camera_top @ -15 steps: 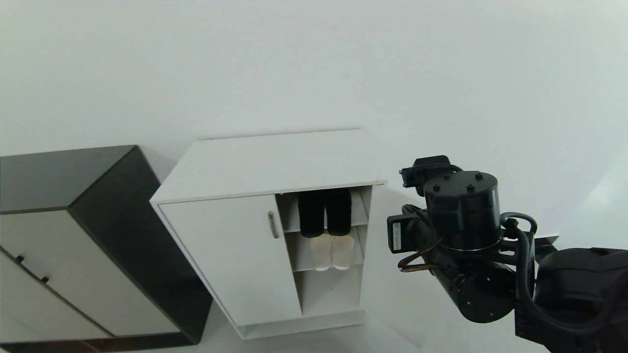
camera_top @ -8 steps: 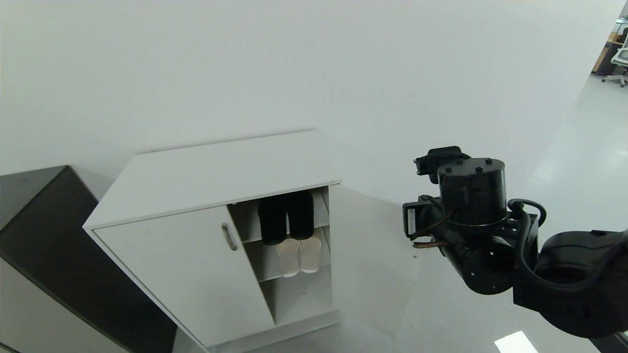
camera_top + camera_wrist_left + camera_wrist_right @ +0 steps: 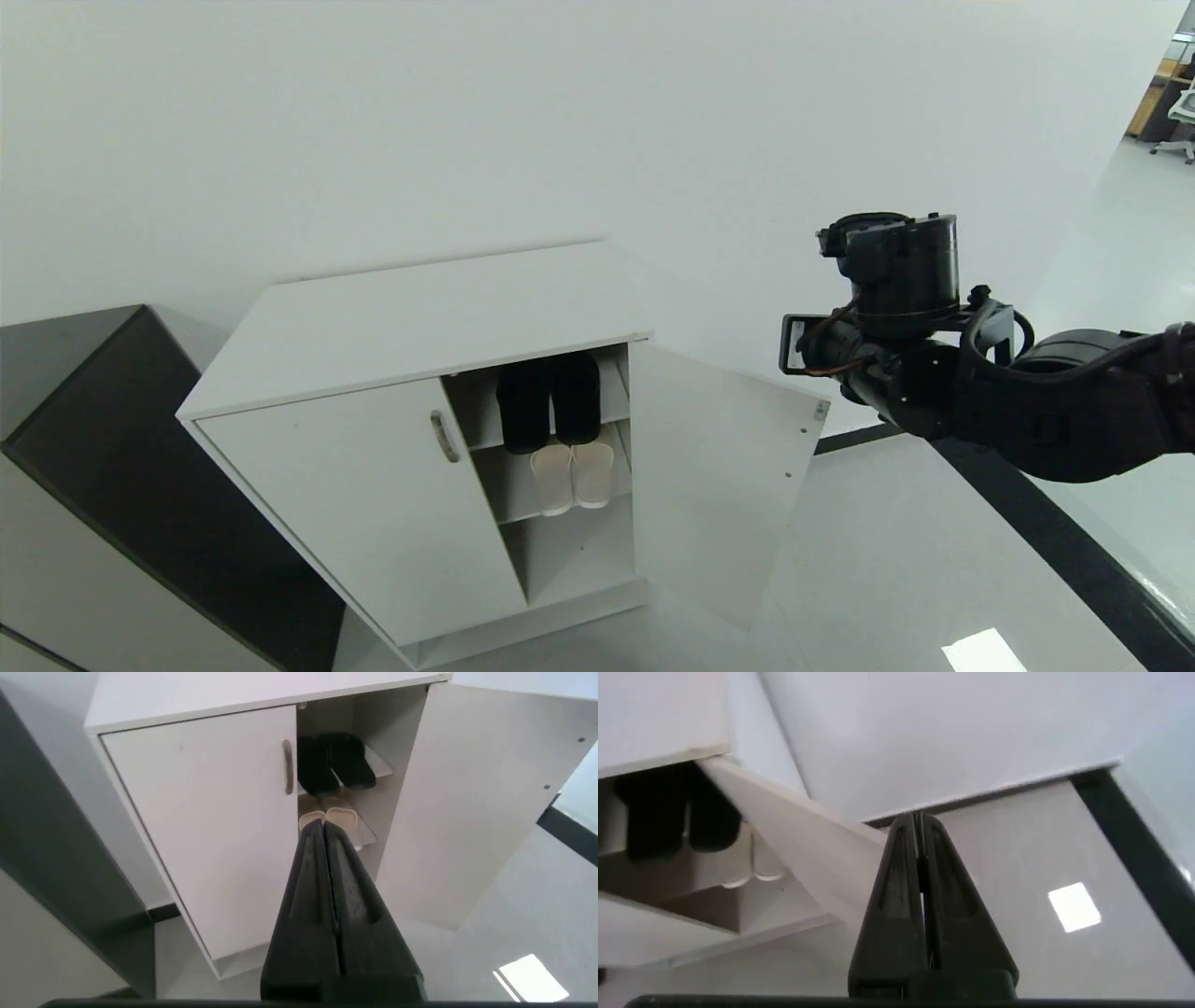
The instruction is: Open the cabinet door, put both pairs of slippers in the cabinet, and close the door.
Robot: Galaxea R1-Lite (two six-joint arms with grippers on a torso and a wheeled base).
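Slippers (image 3: 560, 425) half-hidden inside cabinet (image 3: 420, 317).

Plain white wall (image 3: 467, 121) across the back, unmarked. Floor (image 3: 887, 560) pale grey and glossy, with a bright rectangular light patch (image 3: 980, 651) low in the head view. Black band (image 3: 1055, 541) follows the wall's foot, then runs diagonally over the floor. Left: dark storage unit (image 3: 187, 504), black side, pale front. Far upper right: office chair (image 3: 1178, 121).

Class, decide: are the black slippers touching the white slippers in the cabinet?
Apart. Left wrist view: black slippers lie on the upper shelf, white slippers on the shelf below, with a gap between them.
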